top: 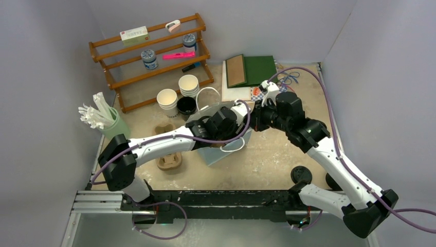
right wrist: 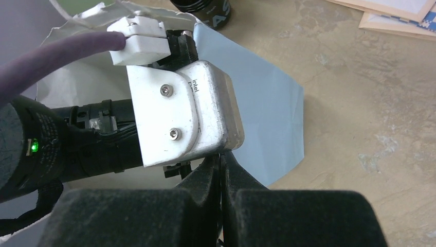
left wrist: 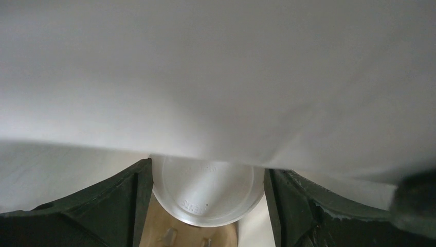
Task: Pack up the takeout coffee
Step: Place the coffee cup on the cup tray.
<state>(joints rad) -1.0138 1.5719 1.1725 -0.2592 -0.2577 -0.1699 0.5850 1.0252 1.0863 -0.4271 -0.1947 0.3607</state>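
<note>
White cup (left wrist: 205, 193) is down inside the bag (top: 218, 153), lid facing the left wrist camera, and the left gripper (left wrist: 206, 176) has it: the dark fingers (left wrist: 123, 206) stand wide apart, one against each side of the lid. The bag's white paper wall fills everything above the cup there, and a brown carrier shows below it. From above, the left forearm runs straight into the bag's mouth and hides the cup completely. Right gripper (right wrist: 221, 170) sits at the rim on the far side, fingers pressed fully together, and it looks to have the paper edge nipped between them, though the left wrist's metal camera housing (right wrist: 185, 118) crowds that spot. The bag lies tilted on the table (top: 267, 159), pale blue face showing, a white handle looping out. Just beyond the mouth stands the black cup (top: 186, 106), touching nothing that I can see. Behind it, two stacks of cream cups (top: 188, 85). Another brown carrier (top: 169, 162) lies under the left arm, partly covered. Far left, a green holder (top: 114, 127) full of white sticks (top: 95, 114). At the back, a wooden rack (top: 154, 62) carrying two jars, a box and a pink marker. Green boards (top: 259, 69) lie behind the right arm.
</note>
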